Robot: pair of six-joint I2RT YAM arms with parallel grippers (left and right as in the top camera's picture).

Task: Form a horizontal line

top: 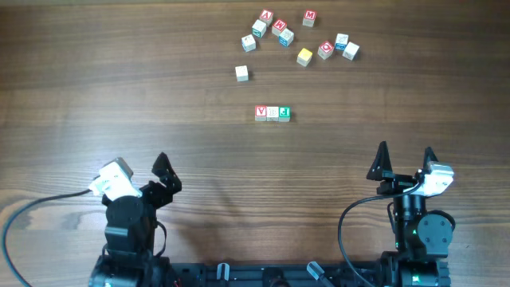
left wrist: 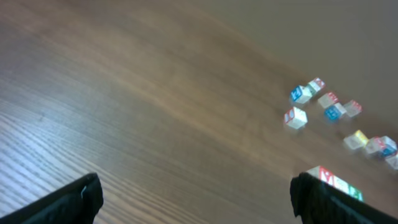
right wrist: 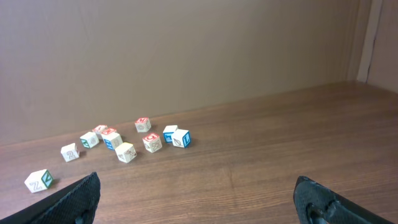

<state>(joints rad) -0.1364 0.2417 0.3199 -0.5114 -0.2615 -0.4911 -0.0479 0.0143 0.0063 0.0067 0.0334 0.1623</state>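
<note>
I am holding my left gripper (left wrist: 196, 183) wide open low over the near left part of the wooden table (top: 119, 80), its fingers gripping nothing. I am keeping my right gripper (top: 406, 153) spread just as wide at the near right, also empty. Both are sitting well apart from every block.

A row of three letter blocks (top: 272, 113) is lying at the table's middle, touching side by side in a left-to-right line: a red-lettered block (top: 261, 113), a pale block (top: 273, 113) and a green-lettered block (top: 284, 113). Beyond it, a lone white block (top: 241, 73) is resting by itself. Farther back, loose letter blocks (top: 286, 37) are lying scattered in a cluster, a yellow block (top: 304, 57) near its front edge. My right wrist camera is showing that cluster against a plain brown wall (right wrist: 186, 56).
</note>
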